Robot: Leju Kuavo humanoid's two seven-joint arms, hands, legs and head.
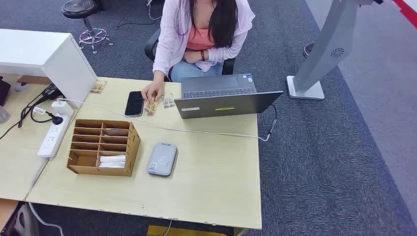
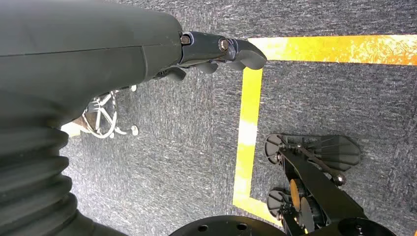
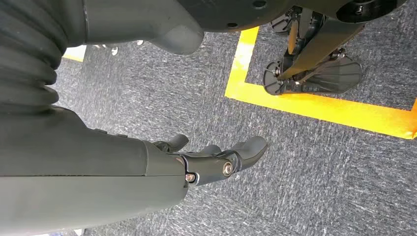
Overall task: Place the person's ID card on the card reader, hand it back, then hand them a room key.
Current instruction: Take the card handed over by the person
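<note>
The grey card reader lies flat near the table's front, right of a brown cardboard organizer. White key cards lie in the organizer's front slots. Across the table a seated person rests a hand on the far edge, over a small tan item that I cannot identify. My left hand hangs over the carpet, fingers apart, holding nothing. My right hand hangs the same way, with nothing in it.
A black phone and an open laptop sit at the far side. A white cable crosses the table. A power strip and a white box stand at the left. Yellow floor tape marks the carpet.
</note>
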